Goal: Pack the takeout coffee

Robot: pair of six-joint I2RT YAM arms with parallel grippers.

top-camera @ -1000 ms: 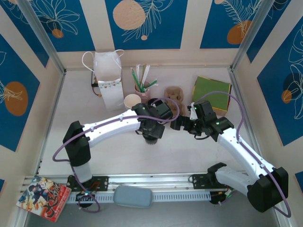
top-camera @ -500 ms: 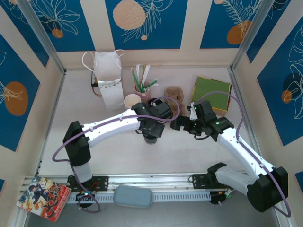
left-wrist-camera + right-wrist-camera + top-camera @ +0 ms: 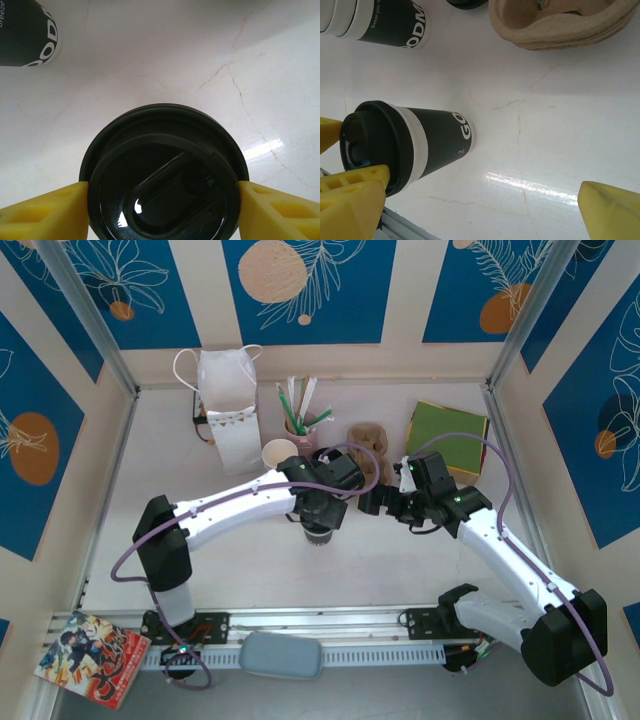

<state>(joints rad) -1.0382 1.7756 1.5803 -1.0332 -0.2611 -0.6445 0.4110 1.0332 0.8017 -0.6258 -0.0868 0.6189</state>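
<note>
We see the takeout coffee (image 3: 318, 536) near the middle of the bench (image 3: 400, 570), upright under the left arm's wrist. The left arm's fingers (image 3: 50, 210) are clamped on its black lid, one yellow pad touching each side of the rim. In the right wrist view the cup's base sits at the bench surface, though we cannot tell whether it rests there or is just clear of it. The right arm's fingers (image 3: 612, 212) are spread wide and grip nothing, just to the right of the cup. A like cup without a lid (image 3: 279, 453) stands farther back and left, near the white paper bag (image 3: 228, 415) at the far left. A brown pulp holder (image 3: 560, 22) lies farther back and to the right of the coffee.
</note>
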